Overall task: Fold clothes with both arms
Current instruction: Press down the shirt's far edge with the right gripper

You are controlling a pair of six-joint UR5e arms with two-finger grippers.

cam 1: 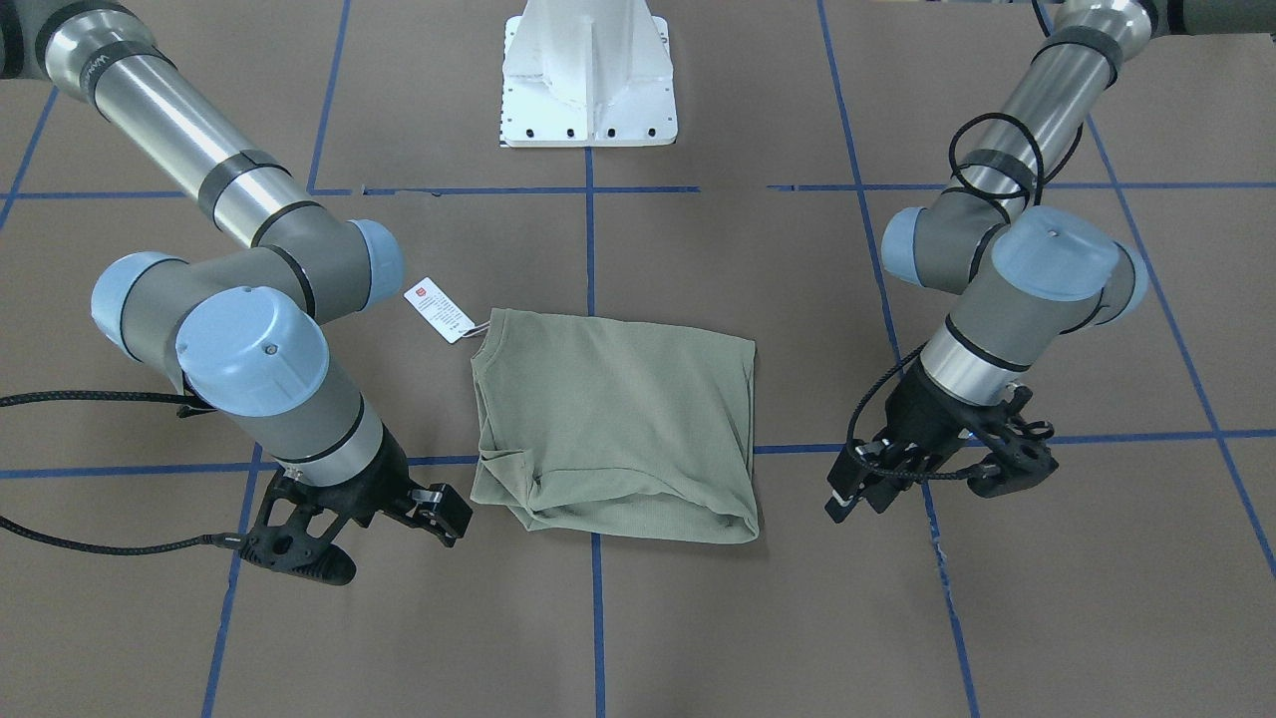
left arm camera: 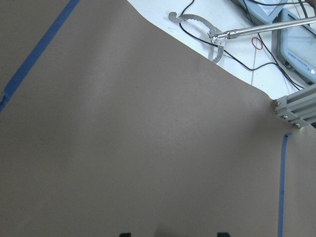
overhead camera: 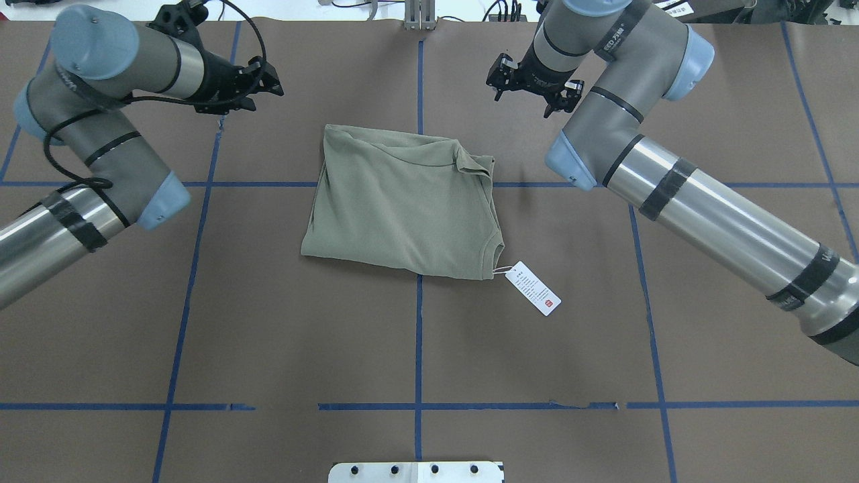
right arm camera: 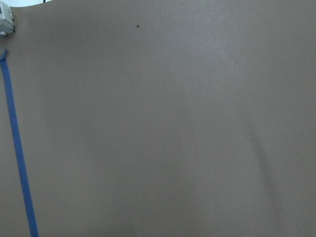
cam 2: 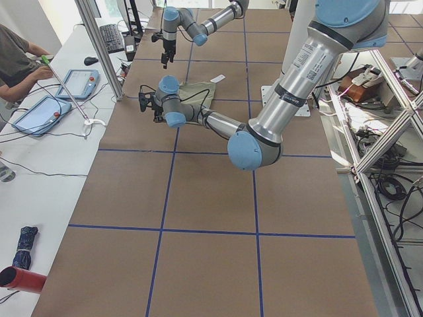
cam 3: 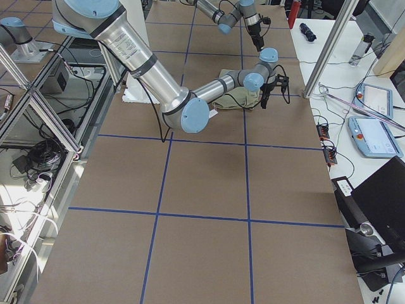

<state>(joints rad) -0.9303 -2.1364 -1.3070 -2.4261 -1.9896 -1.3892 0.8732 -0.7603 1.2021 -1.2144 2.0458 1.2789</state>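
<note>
You get bright, even light from above in all views. Shadows are short and soft: a thin dark rim lies under the shirt (cam 1: 618, 419), and faint smudges fall on the table (cam 1: 698, 618). Glare streaks run along the steel tubes of the right arm (cam 1: 169, 115) and left arm (cam 1: 1037, 95). Your fixed views are sharp, with a cool cast. Both wrist views are flat and low in contrast. In the left one, the white desk (left arm camera: 207, 12) is nearly washed out.

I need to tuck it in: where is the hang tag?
Overhead view: the tag lies right of centre, just off the shirt, at its neckline corner nearest the robot.
</note>
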